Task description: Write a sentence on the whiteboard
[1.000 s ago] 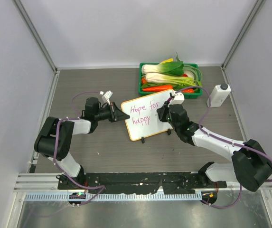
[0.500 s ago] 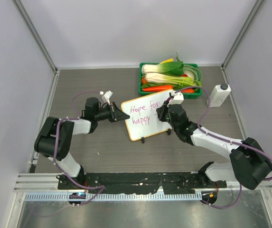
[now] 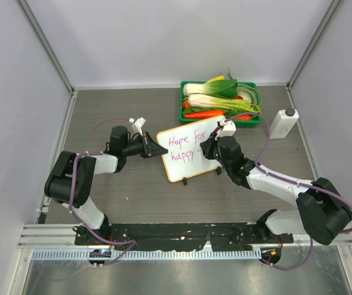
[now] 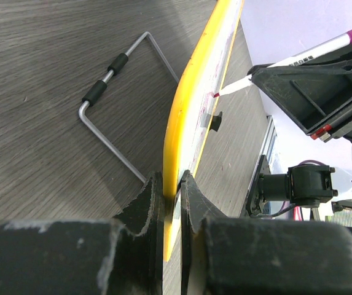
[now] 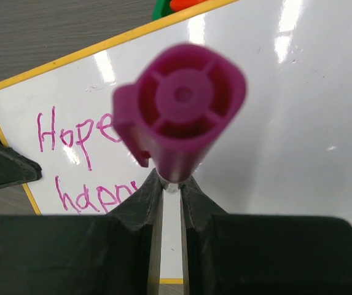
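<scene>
1. Board position. The whiteboard [image 3: 193,167] stands at the centre of the table [image 3: 132,184], just near of the green vegetable tray [image 3: 183,114], with its left end nearer than its right. The left wrist view shows it propped at an angle on a wire stand [image 4: 111,104].

2. Left gripper [image 4: 172,184]. The jaws are nearly closed and clamp the orange rim at the board's left edge, steadying it.

3. Right gripper [image 5: 171,184]. The jaws are nearly closed on the barrel of a magenta marker [image 5: 182,114]. In the left wrist view the marker tip meets the writing face, or stands just off it; actual contact cannot be confirmed.

4. Work completed. The sentence [image 3: 182,146] so far reads "Hope for" on the upper line and "happy" on the lower line, in pink strokes.

5. Work remaining. The tip sits just right of "happy", where the board is bare apart from a faint mark. Judged from this, the sentence is well advanced but probably unfinished: a further word on the lower line is likely. Lifting the marker away and releasing the board would then follow.
</scene>
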Controlling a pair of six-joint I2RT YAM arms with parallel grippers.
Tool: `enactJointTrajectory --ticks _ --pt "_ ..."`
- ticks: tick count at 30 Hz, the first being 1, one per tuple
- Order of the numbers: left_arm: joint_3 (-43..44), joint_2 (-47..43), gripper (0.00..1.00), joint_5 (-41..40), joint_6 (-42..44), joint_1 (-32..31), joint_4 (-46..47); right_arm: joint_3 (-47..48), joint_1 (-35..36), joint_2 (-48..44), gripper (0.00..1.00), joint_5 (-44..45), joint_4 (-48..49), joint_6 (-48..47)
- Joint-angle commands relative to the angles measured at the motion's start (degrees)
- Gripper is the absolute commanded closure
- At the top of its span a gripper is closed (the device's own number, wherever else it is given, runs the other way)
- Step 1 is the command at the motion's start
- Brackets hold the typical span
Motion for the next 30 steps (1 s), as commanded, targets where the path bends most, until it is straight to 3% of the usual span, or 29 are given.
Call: enactJointTrajectory --ticks 1,30 --pt "-1.27 2.45 1.00 -6.93 5.20 0.15 -7.36 -2.22 -0.19 -0.65 0.98 -0.42 -0.92 -0.64" --pt "-1.53 1.92 1.00 -7.36 5.28 0.15 -7.45 2.43 -0.28 -3.29 0.99 4.68 -3.12 -2.22"
